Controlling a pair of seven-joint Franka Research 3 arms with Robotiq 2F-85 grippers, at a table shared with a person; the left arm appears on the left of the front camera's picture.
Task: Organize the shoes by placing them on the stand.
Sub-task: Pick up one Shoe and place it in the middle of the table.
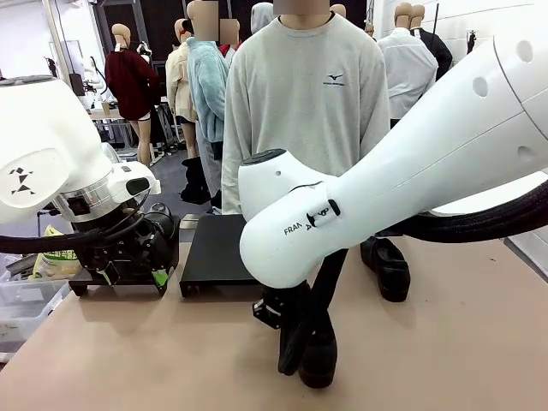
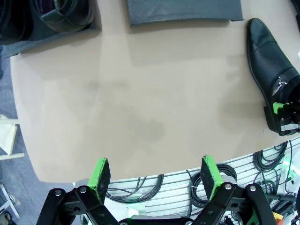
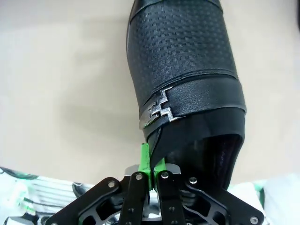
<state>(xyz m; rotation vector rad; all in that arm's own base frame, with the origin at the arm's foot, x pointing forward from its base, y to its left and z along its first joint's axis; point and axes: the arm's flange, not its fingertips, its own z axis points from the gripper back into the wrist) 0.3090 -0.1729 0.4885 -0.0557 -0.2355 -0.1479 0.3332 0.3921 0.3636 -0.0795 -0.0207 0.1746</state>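
My right gripper (image 3: pixel 150 165) is shut on the side edge of a black shoe's (image 3: pixel 183 70) opening, beside its silver buckle. In the front view this shoe (image 1: pixel 318 353) stands near the table's front middle under the right gripper (image 1: pixel 291 342). A second black shoe (image 1: pixel 390 267) lies on the table at the right. More black shoes (image 2: pixel 65 14) rest on the left stand (image 1: pixel 81 282). A bare black stand (image 1: pixel 214 253) sits mid-table. My left gripper (image 2: pixel 154 174) hangs open and holds nothing, and in the front view the left gripper (image 1: pixel 133 276) is before the left stand.
A person in a grey sweatshirt (image 1: pixel 300 103) stands at the far side of the table. A clear plastic bin (image 1: pixel 21 304) with a bag sits off the table's left edge. Cables (image 2: pixel 154 187) hang below the near edge. Bare tabletop (image 2: pixel 140 103) spreads between the stands and the held shoe.
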